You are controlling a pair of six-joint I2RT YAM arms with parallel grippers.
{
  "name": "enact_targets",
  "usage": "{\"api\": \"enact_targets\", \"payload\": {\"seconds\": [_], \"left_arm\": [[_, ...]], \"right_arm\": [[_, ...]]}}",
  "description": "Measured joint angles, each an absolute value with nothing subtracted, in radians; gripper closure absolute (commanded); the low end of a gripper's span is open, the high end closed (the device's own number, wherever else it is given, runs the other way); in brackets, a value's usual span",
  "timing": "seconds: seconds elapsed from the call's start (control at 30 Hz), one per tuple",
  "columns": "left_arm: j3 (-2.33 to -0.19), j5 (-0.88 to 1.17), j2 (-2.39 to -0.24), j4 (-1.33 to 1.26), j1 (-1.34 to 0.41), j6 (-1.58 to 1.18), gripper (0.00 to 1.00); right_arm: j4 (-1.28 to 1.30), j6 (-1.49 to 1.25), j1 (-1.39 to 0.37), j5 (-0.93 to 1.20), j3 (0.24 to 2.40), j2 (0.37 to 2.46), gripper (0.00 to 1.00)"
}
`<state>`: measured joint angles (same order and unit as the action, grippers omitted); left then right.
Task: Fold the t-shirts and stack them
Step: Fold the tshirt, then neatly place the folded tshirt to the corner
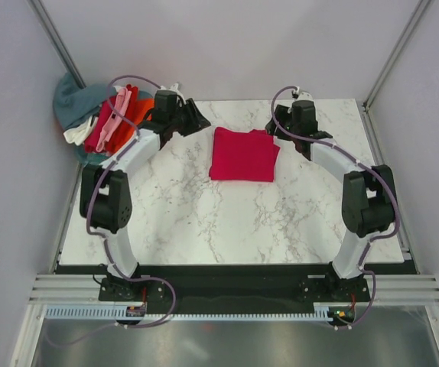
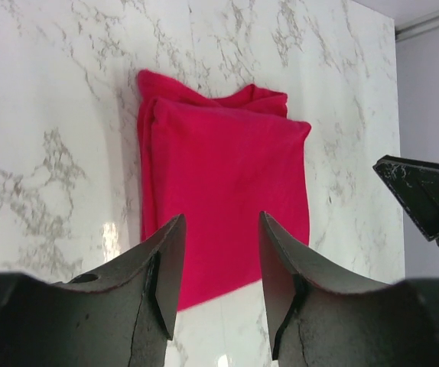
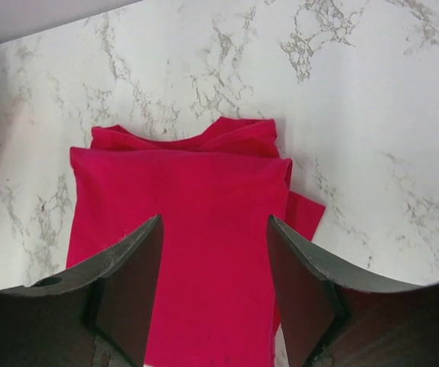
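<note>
Crimson folded t-shirt (image 1: 243, 155) lying flat, colourful shirt heap (image 1: 105, 118) far left

No legible text, brand, number or sign in any view. Folded crimson t-shirt (image 1: 244, 154): plain cloth facing up, nothing readable on it. T-shirt pile (image 1: 112, 118) at far left corner of counter (image 1: 204, 222): nothing readable. Small red-orange spots on the arm bases (image 1: 134, 310): too small to tell if they carry lettering.
</note>
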<state>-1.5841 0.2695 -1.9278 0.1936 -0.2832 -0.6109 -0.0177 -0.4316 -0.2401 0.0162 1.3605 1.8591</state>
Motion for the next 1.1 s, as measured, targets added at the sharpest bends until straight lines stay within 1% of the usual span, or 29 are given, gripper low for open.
{"api": "enact_targets", "payload": {"seconds": [0.1, 0.17, 0.2, 0.23, 0.27, 0.3, 0.37, 0.4, 0.43, 0.53, 0.6, 0.7, 0.8, 0.9, 0.93, 1.1], "left_arm": [[-1.428, 0.235, -1.778, 0.162, -0.284, -0.606, 0.48], [-1.34, 0.215, -1.687, 0.14, -0.284, -0.603, 0.38], [-1.296, 0.207, -1.638, 0.128, -0.284, -0.601, 0.3], [-1.259, 0.201, -1.594, 0.112, -0.284, -0.599, 0.06], [-1.215, 0.188, -1.55, 0.081, -0.284, -0.588, 0.0], [-1.176, 0.179, -1.51, 0.055, -0.284, -0.591, 0.0], [-1.112, 0.16, -1.467, -0.016, -0.282, -0.595, 0.0], [-1.092, 0.16, -1.464, -0.046, -0.281, -0.595, 0.0], [-1.084, 0.167, -1.477, -0.065, -0.277, -0.595, 0.05], [-1.083, 0.207, -1.558, -0.117, -0.265, -0.601, 0.12], [-1.071, 0.231, -1.616, -0.152, -0.261, -0.607, 0.13], [-1.043, 0.25, -1.666, -0.184, -0.26, -0.614, 0.18], [-1.053, 0.27, -1.718, -0.194, -0.26, -0.614, 0.23], [-1.106, 0.291, -1.783, -0.189, -0.26, -0.614, 0.29], [-1.127, 0.297, -1.806, -0.189, -0.26, -0.614, 0.32], [-1.221, 0.316, -1.898, -0.188, -0.266, -0.614, 0.4]], "right_arm": [[-0.024, -0.427, -0.24, 0.031, 1.266, 1.744, 0.36], [-0.026, -0.421, -0.24, 0.037, 1.209, 1.661, 0.34], [-0.027, -0.42, -0.24, 0.038, 1.185, 1.618, 0.34], [-0.03, -0.418, -0.24, 0.037, 1.162, 1.573, 0.31], [-0.037, -0.42, -0.24, 0.034, 1.139, 1.528, 0.31], [-0.046, -0.424, -0.24, 0.027, 1.118, 1.488, 0.33], [-0.078, -0.43, -0.24, 0.004, 1.076, 1.435, 0.46], [-0.1, -0.435, -0.24, -0.007, 1.05, 1.419, 0.47], [-0.111, -0.439, -0.239, -0.02, 1.032, 1.416, 0.47], [-0.11, -0.445, -0.237, -0.025, 1.013, 1.472, 0.49], [-0.116, -0.45, -0.235, -0.022, 0.989, 1.522, 0.49], [-0.139, -0.46, -0.235, 0.002, 0.937, 1.581, 0.49], [-0.155, -0.467, -0.235, 0.023, 0.933, 1.651, 0.5], [-0.158, -0.472, -0.235, 0.038, 0.968, 1.733, 0.51], [-0.158, -0.472, -0.235, 0.046, 0.992, 1.767, 0.51], [-0.161, -0.473, -0.235, 0.056, 1.088, 1.872, 0.52]]}}
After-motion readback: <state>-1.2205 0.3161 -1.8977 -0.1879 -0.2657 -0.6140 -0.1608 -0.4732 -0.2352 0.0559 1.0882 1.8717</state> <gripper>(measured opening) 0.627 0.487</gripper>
